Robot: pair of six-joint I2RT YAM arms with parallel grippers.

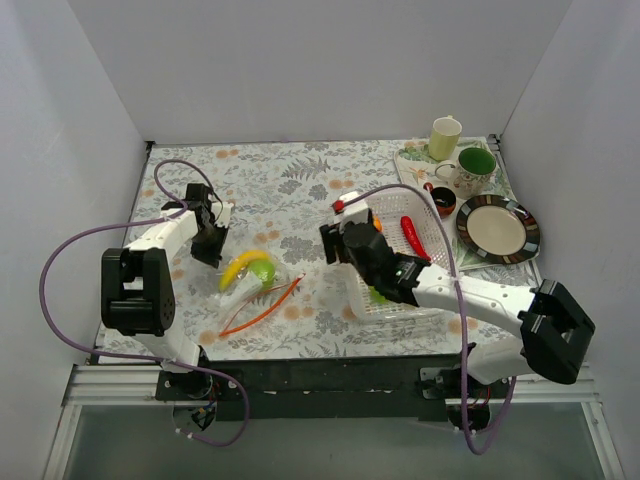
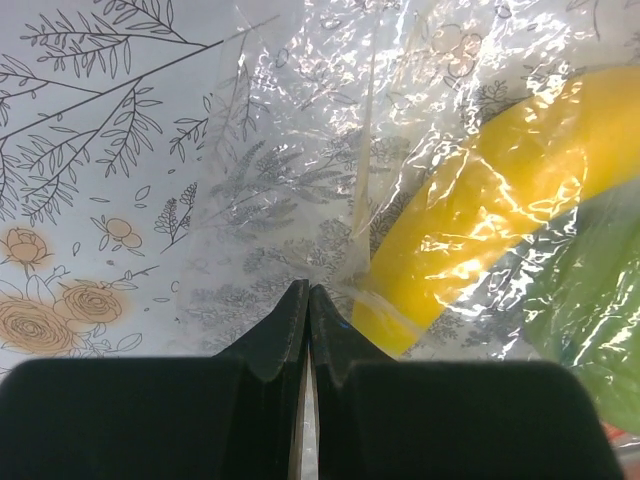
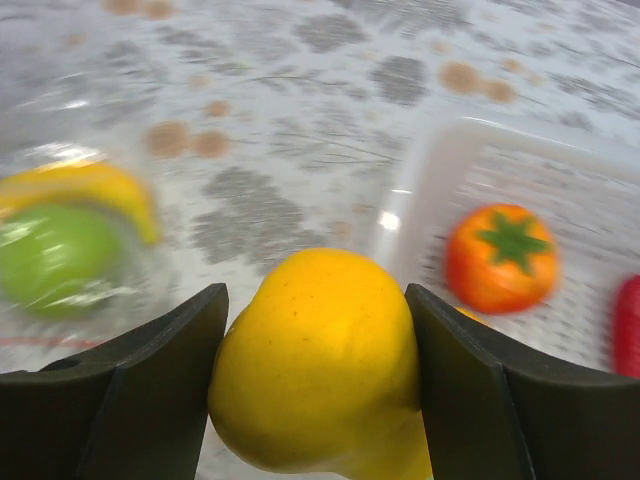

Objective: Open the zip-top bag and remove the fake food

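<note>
At the bottom of its wrist view, the left gripper [image 2: 308, 296] clamps tight on the zip-top bag [image 2: 330, 150]. The right gripper [image 3: 315, 292], spread wide, holds a yellow fruit [image 3: 315, 390].

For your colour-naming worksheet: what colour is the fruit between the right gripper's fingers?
The fruit is yellow, slightly orange on top; the right wrist view shows it best.

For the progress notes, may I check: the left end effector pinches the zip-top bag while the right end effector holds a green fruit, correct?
Not quite: the fruit in the right end effector is yellow, not green, as the right wrist view shows. The left end effector does pinch the zip-top bag.
</note>
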